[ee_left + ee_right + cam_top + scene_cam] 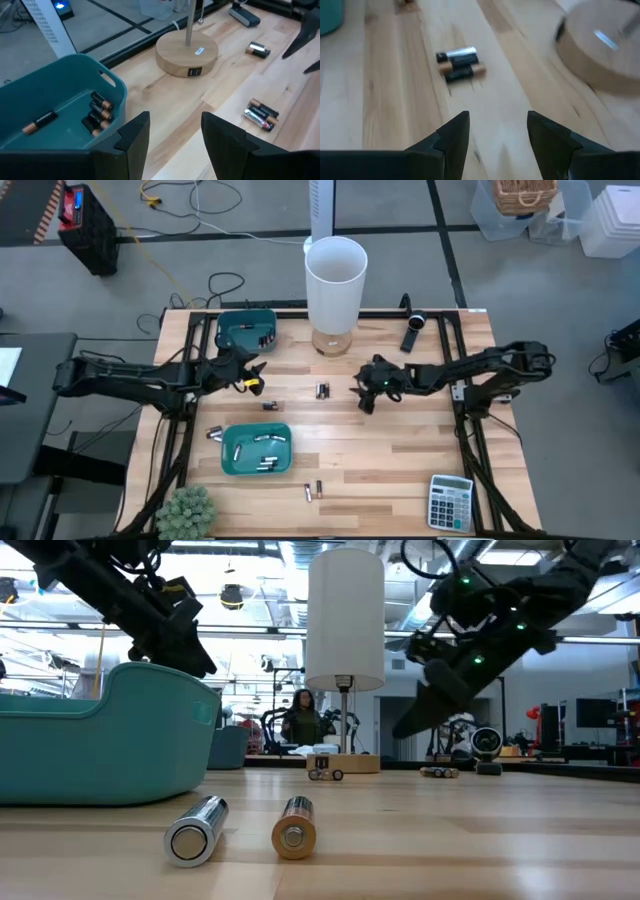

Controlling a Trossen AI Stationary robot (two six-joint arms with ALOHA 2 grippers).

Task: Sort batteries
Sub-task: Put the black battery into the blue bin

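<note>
Hovering near the far teal bin [246, 329], the left end effector [252, 372] stands with its fingers parted and empty; dark copper-tipped batteries [99, 111] already lie inside that bin. Toward the middle, a small cluster of batteries [322, 390] rests on the desk [400, 450], with the lamp base [333, 342] just behind it. To the right, the right end effector [365, 393] hangs above the desk beside that cluster, fingers spread with nothing between them. Because the cells lie pressed together, a descent could likely pinch two at once or nudge one rolling away, and mixed types might land in the near teal bin [256, 450].
</note>
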